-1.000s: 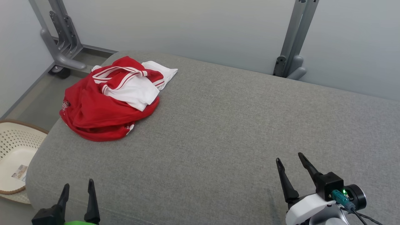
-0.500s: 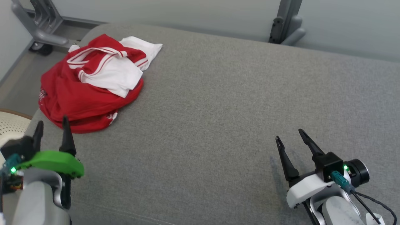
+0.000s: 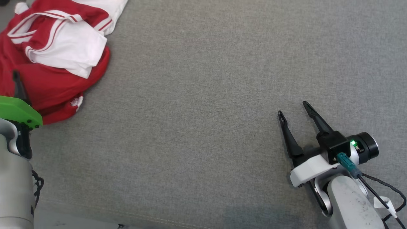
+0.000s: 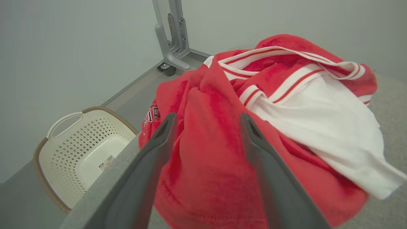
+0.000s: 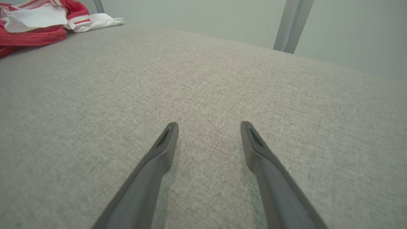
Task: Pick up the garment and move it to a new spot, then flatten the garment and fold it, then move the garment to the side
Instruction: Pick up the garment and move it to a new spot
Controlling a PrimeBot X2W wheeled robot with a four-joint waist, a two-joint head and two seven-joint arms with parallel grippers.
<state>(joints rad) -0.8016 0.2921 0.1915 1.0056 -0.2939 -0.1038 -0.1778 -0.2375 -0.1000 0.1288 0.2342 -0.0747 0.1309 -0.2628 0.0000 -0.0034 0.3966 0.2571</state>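
Between the two dark fingers of the left gripper [image 4: 207, 117]: a wide gap, jaws spread, nothing clamped. Red cloth of the garment [image 4: 206, 171] shows through the gap in the left wrist view; whether the fingertips touch the cloth cannot be told. Head view: one dark finger of this gripper lies over the red fabric at the far left edge, above a green wrist cover [image 3: 17, 109] and a pale forearm [image 3: 14, 184].

On the other arm, the right gripper [image 3: 292, 108]: jaws likewise spread wide, empty, fingers pointing up and a little left over the grey cushion [image 3: 197, 105], well apart from the garment. Green light lit on its black wrist block [image 3: 330, 141].

Garment: red with white panels and red-and-white striped trim, crumpled in a heap, unfolded, near the cushion's left edge. White part on top of the heap.

Cushion: grey woven upholstery, rounded edge, stitched seam along the near side.

Beside the cushion's left edge, on the floor: cream perforated basket [image 4: 63, 152] with brown rim, a label in its bottom. Behind it: grey metal frame leg [image 4: 168, 41] on a caster, against a pale wall [image 4: 63, 47]. Second grey metal post [image 5: 291, 25] beyond the cushion's far edge in the right wrist view.
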